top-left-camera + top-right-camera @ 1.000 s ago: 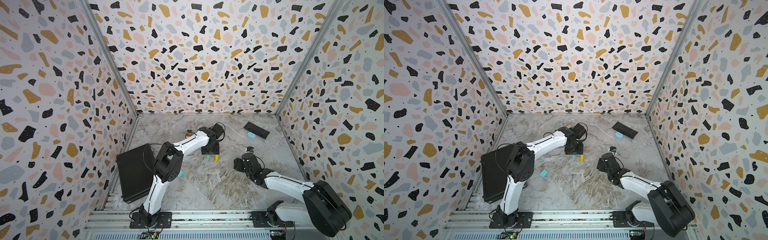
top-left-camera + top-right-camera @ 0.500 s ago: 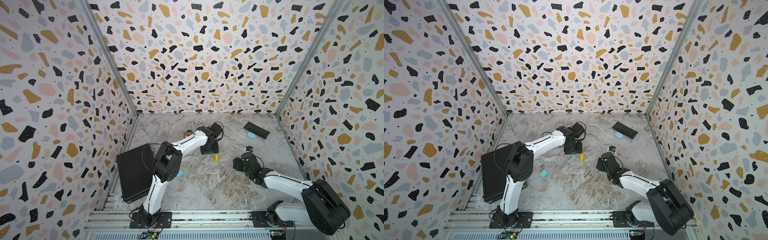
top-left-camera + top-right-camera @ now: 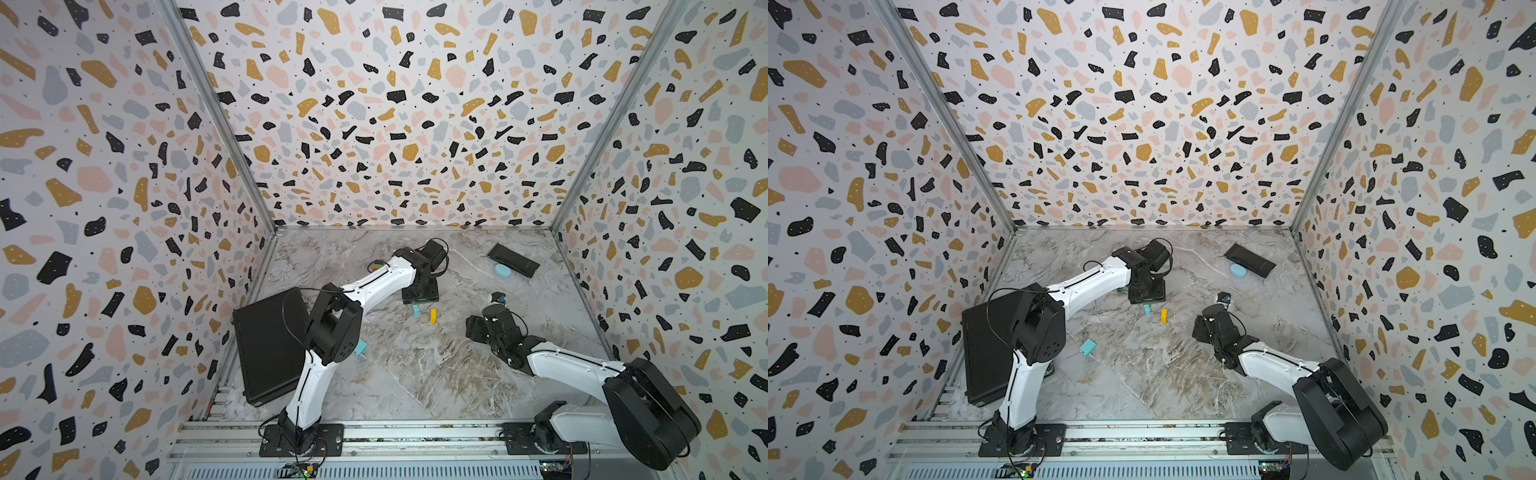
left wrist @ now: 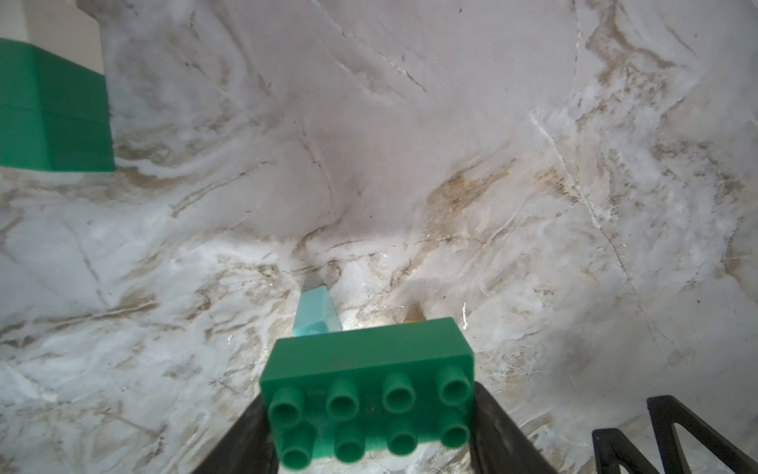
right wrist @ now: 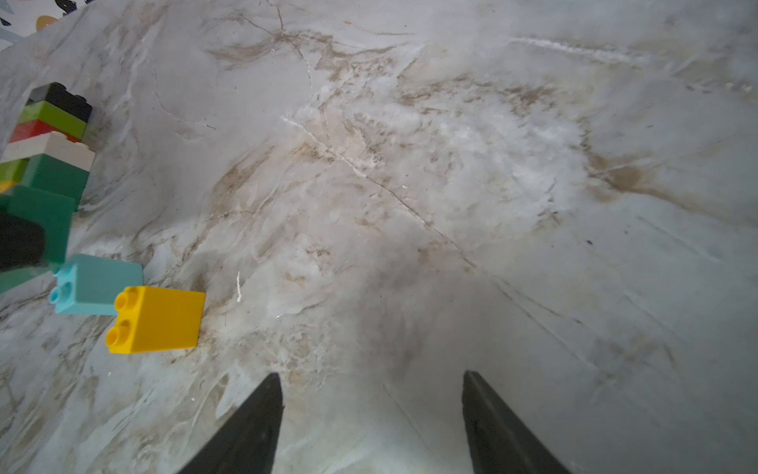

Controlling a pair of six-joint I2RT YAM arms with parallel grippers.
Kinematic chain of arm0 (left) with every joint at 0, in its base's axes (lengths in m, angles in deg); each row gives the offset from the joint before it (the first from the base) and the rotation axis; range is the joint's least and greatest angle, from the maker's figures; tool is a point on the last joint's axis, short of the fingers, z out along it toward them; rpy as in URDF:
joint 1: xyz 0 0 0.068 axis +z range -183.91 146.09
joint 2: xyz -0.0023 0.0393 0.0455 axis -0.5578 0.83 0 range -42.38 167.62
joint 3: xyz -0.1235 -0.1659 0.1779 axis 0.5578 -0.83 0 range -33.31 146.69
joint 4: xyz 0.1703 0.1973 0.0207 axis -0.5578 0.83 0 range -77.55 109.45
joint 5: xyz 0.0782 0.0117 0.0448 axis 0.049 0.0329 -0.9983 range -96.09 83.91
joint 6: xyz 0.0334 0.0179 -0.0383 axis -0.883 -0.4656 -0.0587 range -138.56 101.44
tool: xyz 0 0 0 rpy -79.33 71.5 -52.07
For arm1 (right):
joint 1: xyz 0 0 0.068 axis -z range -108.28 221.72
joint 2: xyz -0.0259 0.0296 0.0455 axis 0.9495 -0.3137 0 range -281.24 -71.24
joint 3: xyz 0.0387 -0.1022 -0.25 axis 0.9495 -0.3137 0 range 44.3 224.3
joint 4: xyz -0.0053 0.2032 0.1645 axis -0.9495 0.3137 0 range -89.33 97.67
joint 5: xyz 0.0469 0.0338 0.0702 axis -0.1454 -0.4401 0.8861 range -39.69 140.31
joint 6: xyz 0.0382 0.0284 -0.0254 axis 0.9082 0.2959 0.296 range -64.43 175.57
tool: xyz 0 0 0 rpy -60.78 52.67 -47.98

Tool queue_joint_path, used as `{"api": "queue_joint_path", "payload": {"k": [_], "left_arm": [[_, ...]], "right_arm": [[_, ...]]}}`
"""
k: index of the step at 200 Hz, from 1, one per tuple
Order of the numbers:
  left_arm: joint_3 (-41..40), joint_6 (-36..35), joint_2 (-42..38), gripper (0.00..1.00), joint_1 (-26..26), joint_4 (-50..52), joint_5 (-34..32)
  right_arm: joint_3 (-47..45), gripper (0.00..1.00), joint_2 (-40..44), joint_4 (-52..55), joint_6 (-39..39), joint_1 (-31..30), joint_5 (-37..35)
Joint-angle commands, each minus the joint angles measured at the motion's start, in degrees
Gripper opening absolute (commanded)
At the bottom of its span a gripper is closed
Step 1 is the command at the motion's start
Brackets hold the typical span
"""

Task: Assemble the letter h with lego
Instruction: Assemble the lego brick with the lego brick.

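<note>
Left jaws clamped on dark green brick (image 4: pixel 369 394), studs facing wrist camera, close over tabletop (image 4: pixel 451 143). Light blue brick (image 4: pixel 315 312) lies just beyond left jaws. Yellow brick (image 5: pixel 158 320) lies near it, between the two sets of jaws. Stack of black, lime, red, white and green bricks (image 5: pixel 49 135) sits beside left jaws. Right jaws spread wide, empty, low over tabletop.

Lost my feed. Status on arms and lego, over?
Left gripper: jaws shut on dark green brick. Right gripper: jaws open, empty. Yellow brick, light blue brick loose on table nearby.
</note>
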Motion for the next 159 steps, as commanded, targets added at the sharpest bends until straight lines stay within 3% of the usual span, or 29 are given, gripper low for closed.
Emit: {"api": "queue_joint_path", "payload": {"k": [1,121,159], "left_arm": [[1.90,2.70,2.45,0.01,-0.22,1.91,0.88],[5.99,7.82,6.65,0.01,-0.22,6.59,0.67],[7.37,6.00,8.71,0.00,-0.25,6.49,2.29]], "right_arm": [[1.83,0.71,0.11,0.28,-0.55,0.12,0.12],[2.00,0.71,0.19,0.28,-0.59,0.06,0.47],[1.99,0.71,0.44,0.40,-0.55,0.10,0.48]]}}
